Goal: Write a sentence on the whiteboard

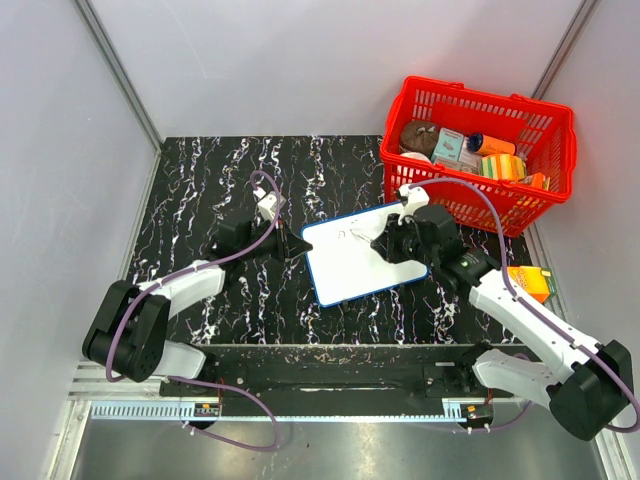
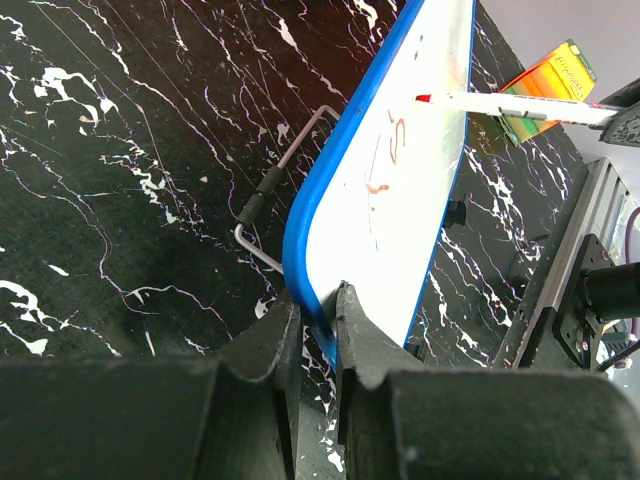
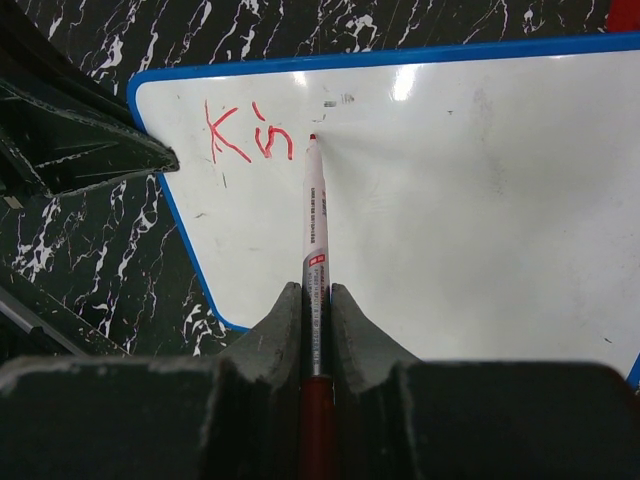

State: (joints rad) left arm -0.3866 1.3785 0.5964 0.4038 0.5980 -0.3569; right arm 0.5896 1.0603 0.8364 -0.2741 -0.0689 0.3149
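Note:
The whiteboard (image 1: 362, 255), white with a thin blue frame, lies tilted on the black marbled table in the middle. My left gripper (image 1: 298, 246) is shut on its left edge; in the left wrist view the jaws (image 2: 318, 305) pinch the blue frame. My right gripper (image 1: 385, 246) is shut on a red marker (image 3: 315, 235), whose tip rests on the board just right of the writing. The sentence (image 3: 248, 135) reads "Kin" in red near the board's top left corner; it also shows faintly in the left wrist view (image 2: 385, 155).
A red basket (image 1: 478, 150) with packaged items stands at the back right, close to the board's far corner. An orange-green carton (image 1: 530, 283) lies at the right edge. A wire stand (image 2: 280, 185) lies behind the board.

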